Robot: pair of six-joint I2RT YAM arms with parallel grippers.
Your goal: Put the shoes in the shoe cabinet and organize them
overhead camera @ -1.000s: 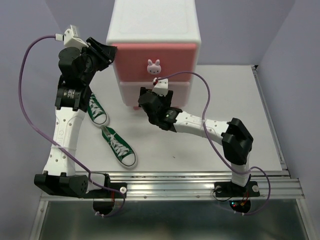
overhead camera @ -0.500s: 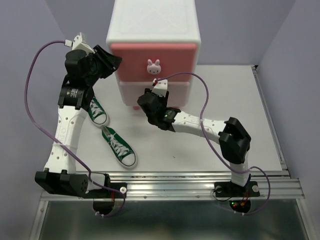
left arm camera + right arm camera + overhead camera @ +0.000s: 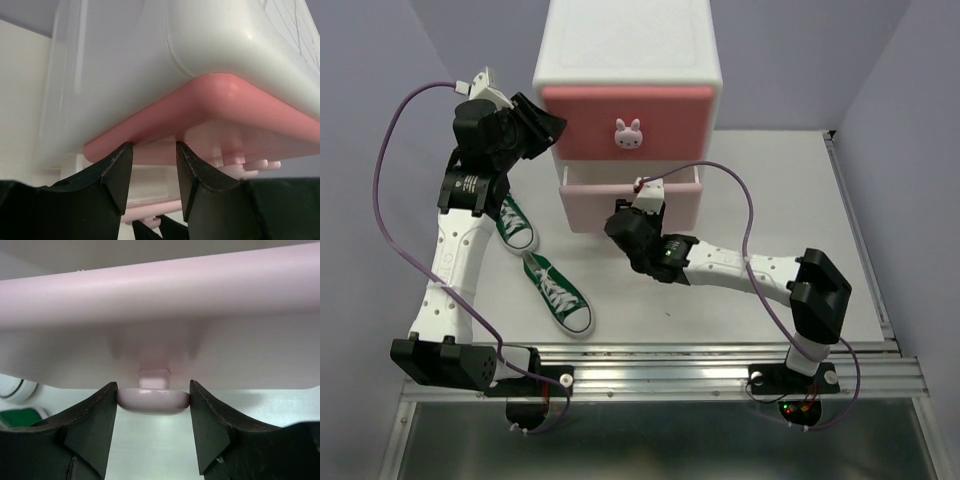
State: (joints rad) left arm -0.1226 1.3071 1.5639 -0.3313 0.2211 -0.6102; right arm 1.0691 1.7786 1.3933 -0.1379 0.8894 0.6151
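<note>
- right gripper (image 3: 153,399): pinching the knob (image 3: 153,403) of the lower drawer (image 3: 585,200), one finger on each side, both touching it.
- that drawer, the paler pink one, sits dead ahead of the right fingers and stands a bit proud of the shoe cabinet (image 3: 625,45). in the top view i can see its open top edge just past the right wrist.
- right arm lies low over the table (image 3: 770,200), wrist aimed at the cabinet front.
- left gripper (image 3: 153,150): fingers partly spread, nothing between them. the corner of the darker upper drawer front (image 3: 210,95) is right above the fingertips. can't tell if they touch it.
- in the top view the left gripper is up at the cabinet's left front corner, level with the upper drawer. that drawer's bunny knob (image 3: 628,131) is well off to the gripper's right.
- far green sneaker (image 3: 515,225): on the table below the left gripper, tucked against the left forearm and partly hidden by it.
- near green sneaker (image 3: 558,293): further back toward the arm bases, between the two arms, left of the right gripper, toe toward the bases.
- both green sneakers are sole down, outside the cabinet and close together. can't tell if they touch.
- right wrist view: green and white blur low left of the fingers, too soft to name.
</note>
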